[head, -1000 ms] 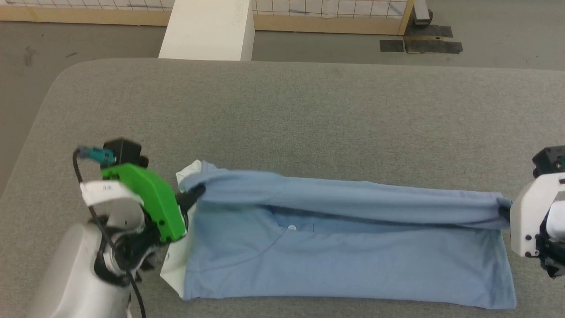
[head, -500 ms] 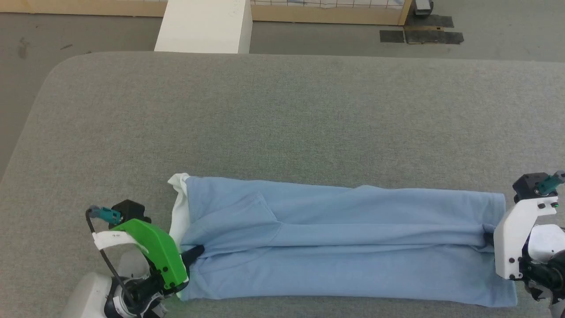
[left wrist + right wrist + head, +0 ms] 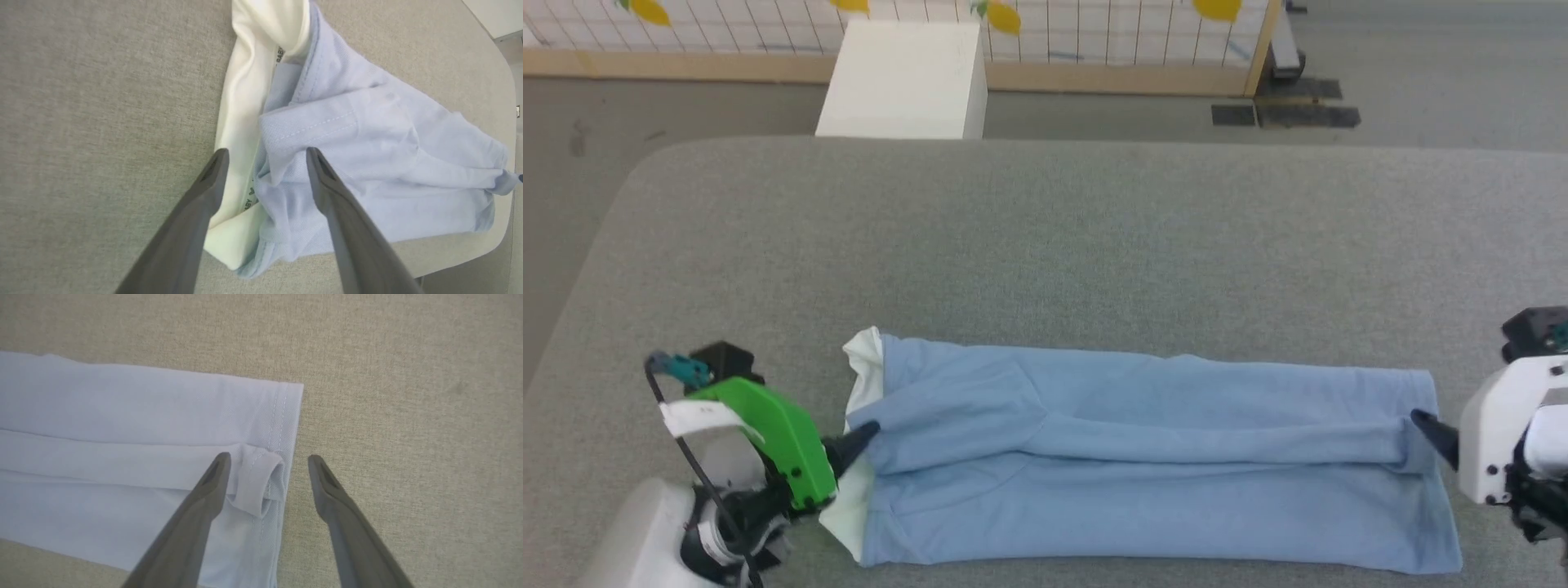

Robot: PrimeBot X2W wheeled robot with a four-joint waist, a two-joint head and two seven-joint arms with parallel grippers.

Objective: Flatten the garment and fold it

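Grey cloth covers the worktop [image 3: 1045, 245], and along its near edge lies the garment [image 3: 1143, 465], a long light-blue band. Its white collar [image 3: 245, 102] is at the robot's left, and its stitched hem [image 3: 286, 416] stops short of the right edge. An upper layer is doubled over towards the near edge, so a lengthwise fold looks just laid. The left pincer [image 3: 265, 157] stands open at the collar end, one finger over the white trim and the other over the blue, gripping nothing. The right pincer [image 3: 267, 457] is open too, one finger above the small curled corner at the hem and the other above bare cloth. The next move, I judge, is to draw both pincers clear and then fold crosswise. That calls for a fresh hold on the corners of one end, through all the layers, so the fold does not slide apart. A second ago both pincers were shut on the far long edge and holding it raised. Half a second ago they had carried it down over the lower half — now the jaws have let go and the layer rests flat. The head camera has also shifted, showing more of the white block [image 3: 903, 77] beyond the far edge.
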